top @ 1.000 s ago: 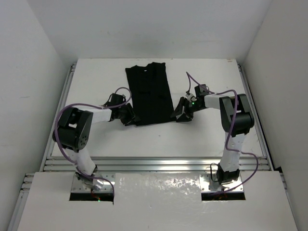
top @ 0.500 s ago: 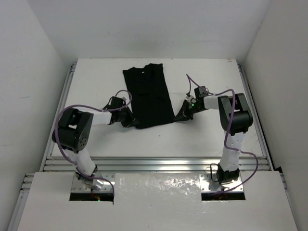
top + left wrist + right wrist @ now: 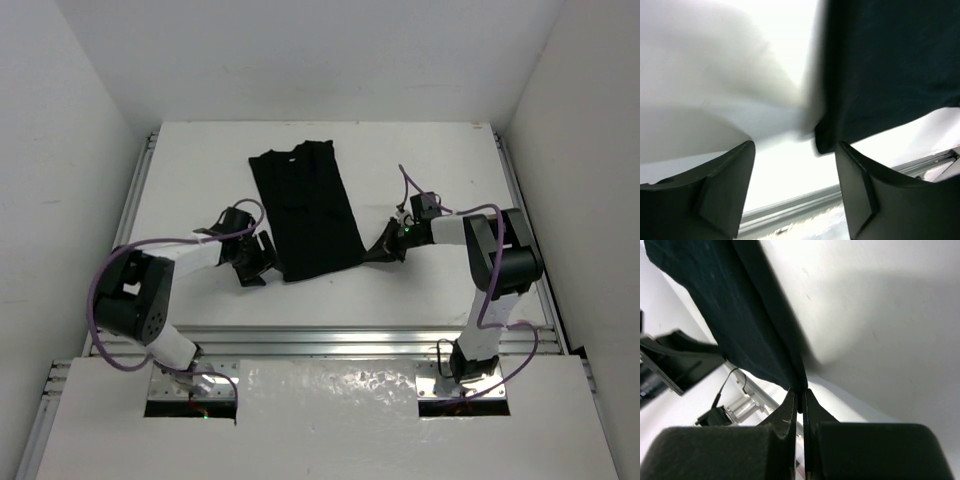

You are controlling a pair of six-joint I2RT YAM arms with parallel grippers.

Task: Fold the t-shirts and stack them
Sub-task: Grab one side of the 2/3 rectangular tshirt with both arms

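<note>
One black t-shirt lies folded into a long strip on the white table, neck end away from the arms. My right gripper is low at its near right corner. In the right wrist view that gripper is shut on the edge of the t-shirt, with cloth pinched between the tips. My left gripper sits just left of the near left corner. In the left wrist view the left gripper stands open with the corner of the t-shirt between the fingers, close to the right finger.
Aluminium rails run along the table's near edge, in front of the arm bases. White walls close in the table on the left, right and back. The left arm's gripper shows at the left of the right wrist view.
The right gripper has shut on the shirt's near right corner and drawn slightly towards the table's near edge. The left gripper shut, then opened and moved back left off the near left corner. The shirt shifted a little.
</note>
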